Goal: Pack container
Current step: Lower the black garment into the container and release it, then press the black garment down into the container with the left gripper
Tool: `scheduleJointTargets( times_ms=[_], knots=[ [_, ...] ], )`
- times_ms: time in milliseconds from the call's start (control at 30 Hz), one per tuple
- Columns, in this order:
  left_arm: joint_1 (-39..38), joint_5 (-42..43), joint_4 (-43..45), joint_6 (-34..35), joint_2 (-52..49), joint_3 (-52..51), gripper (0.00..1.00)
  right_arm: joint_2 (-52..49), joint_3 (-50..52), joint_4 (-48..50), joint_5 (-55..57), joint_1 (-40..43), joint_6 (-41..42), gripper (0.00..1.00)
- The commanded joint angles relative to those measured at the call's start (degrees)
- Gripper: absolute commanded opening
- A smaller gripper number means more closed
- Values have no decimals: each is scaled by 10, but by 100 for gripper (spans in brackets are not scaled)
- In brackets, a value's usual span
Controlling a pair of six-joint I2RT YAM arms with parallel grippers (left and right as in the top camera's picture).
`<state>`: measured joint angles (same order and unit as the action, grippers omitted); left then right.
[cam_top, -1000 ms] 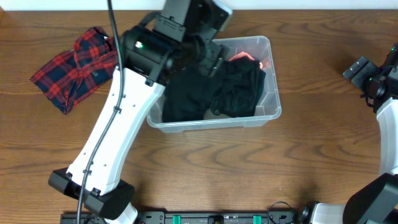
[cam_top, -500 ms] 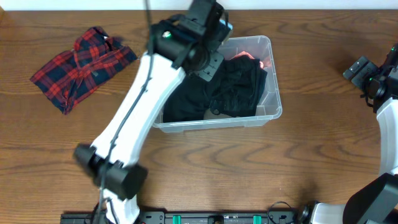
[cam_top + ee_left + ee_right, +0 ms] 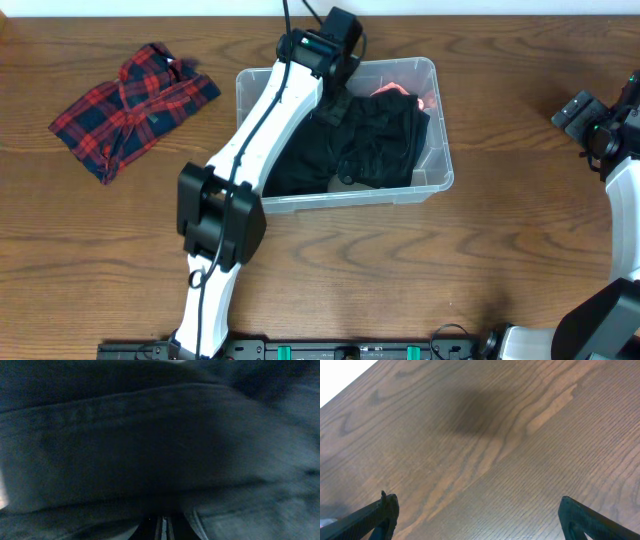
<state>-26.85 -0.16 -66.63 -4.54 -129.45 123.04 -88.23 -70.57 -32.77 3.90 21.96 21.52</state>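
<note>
The left arm point(image 3: 250, 150) is reaching from 6 o'clock into the container point(image 3: 345, 203), which is sitting on the table point(image 3: 400, 280) just toward 12 o'clock of its middle. The left jaws are resting against black clothing point(image 3: 385, 140) inside. Dark fabric is filling the wrist view, and these jaws are closed. A red plaid shirt point(image 3: 130, 105) is lying at the container's 9 o'clock. The right jaws are hanging spread wide at 3 o'clock.

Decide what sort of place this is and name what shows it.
Probably a robotics lab bench: a white robot arm at a wooden table reaches into a clear container of dark clothes; a plaid shirt lies apart.
</note>
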Motion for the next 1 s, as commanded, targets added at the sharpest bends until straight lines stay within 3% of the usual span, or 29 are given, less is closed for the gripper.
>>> scheduleJointTargets(
  times_ms=[0, 233, 467, 967],
  knots=[
    [4, 2, 6, 21, -54, 2, 6, -3, -9, 0, 6, 2, 7, 99],
    [4, 56, 21, 30, -142, 2, 6, -3, -9, 0, 6, 2, 7, 99],
    [4, 55, 13, 31, -134, 2, 6, -3, -9, 0, 6, 2, 7, 99],
    [4, 56, -26, 61, 117, 3, 6, -3, -9, 0, 6, 2, 7, 99]
  ],
)
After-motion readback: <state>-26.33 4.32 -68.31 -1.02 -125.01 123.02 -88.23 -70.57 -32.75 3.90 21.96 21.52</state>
